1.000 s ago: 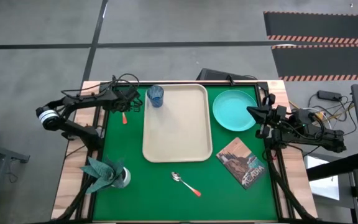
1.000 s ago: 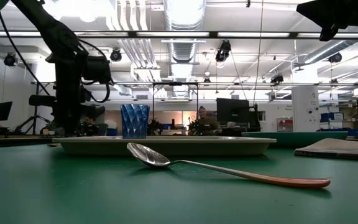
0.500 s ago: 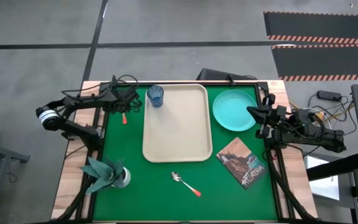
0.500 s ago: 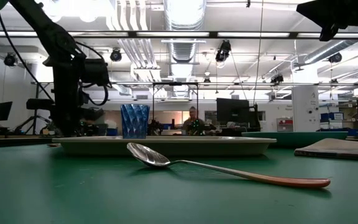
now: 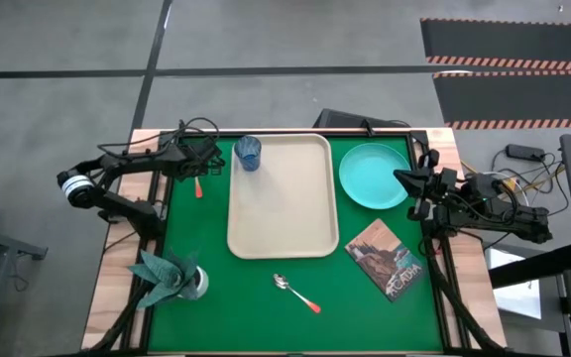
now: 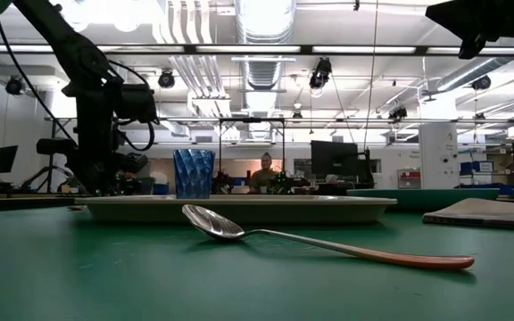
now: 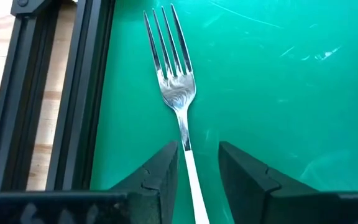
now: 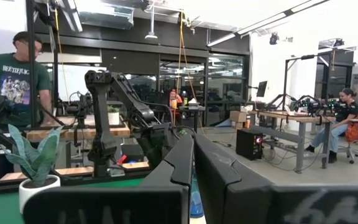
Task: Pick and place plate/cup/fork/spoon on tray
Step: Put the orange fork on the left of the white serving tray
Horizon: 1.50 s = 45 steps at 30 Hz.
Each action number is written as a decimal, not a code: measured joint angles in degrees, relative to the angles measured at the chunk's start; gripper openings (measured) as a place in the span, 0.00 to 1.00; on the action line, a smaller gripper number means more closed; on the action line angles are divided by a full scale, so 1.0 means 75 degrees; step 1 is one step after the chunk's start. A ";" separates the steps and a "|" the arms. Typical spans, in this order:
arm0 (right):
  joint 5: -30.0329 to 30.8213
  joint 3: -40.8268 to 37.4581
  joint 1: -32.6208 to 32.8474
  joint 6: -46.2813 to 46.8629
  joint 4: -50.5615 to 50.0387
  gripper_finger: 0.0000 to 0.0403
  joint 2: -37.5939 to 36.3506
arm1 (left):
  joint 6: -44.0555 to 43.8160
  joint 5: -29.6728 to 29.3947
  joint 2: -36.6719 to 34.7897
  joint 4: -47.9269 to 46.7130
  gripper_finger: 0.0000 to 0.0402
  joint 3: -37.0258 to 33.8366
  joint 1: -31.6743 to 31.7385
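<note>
Looking through the left wrist camera, I see the fork (image 7: 178, 93) lying flat on the green table (image 7: 278, 93), with its thin handle running down between the two dark fingers (image 7: 160, 177) of the left gripper (image 7: 196, 171). The fingers are spread apart, one on each side of the handle, and I cannot tell if they touch it. The fork's tines point away from the gripper, and a black frame rail (image 7: 61, 93) runs just beside it. From above, the left gripper (image 5: 198, 171) sits over the table's far left side, and only the fork's red-orange end (image 5: 197, 191) peeks out near it. I count one of each thing: one beige tray (image 5: 284, 195) in the middle, one blue cup (image 5: 249, 153) in the tray's far left corner, one turquoise plate (image 5: 374, 176) to the right of the tray, and one spoon (image 5: 295, 292) on the near side of the tray. There is also one picture book (image 5: 387, 258) near the right edge and one pale pot with a leafy green plant at the near left. The right gripper (image 5: 407, 179) waits at the plate's right edge, its fingers (image 8: 179, 165) pressed together on nothing. The low camera shows the spoon (image 6: 319, 242) up close, with the cup (image 6: 194, 174) behind it, and a person (image 6: 266, 174) far off in the room. The right wrist camera shows two more people, one standing (image 8: 16, 81) and one sitting (image 8: 344, 118).
</note>
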 joint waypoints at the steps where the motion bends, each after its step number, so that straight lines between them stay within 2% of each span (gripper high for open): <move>1: 0.0000 -0.0003 -0.0003 0.0000 0.0000 0.02 0.0000 | 0.0000 -0.0007 0.0000 0.0000 0.25 0.0000 0.0000; 15: -0.0003 0.0000 -0.0001 0.0003 0.0000 0.02 0.0000 | -0.0206 -0.0078 -0.0003 0.0195 0.25 -0.0069 0.0055; 29: -0.0003 0.0000 0.0000 -0.0008 -0.0002 0.02 0.0000 | -0.0597 -0.0037 -0.0021 0.1163 0.25 -0.1022 0.0090; 37: -0.0003 -0.0003 -0.0002 0.0000 0.0000 0.02 0.0000 | -0.0603 -0.0183 -0.0017 0.1402 0.25 -0.1107 0.0090; 45: -0.0003 0.0000 0.0000 -0.0014 0.0000 0.02 0.0000 | -0.0604 -0.0176 -0.0006 0.1569 0.18 -0.1137 0.0093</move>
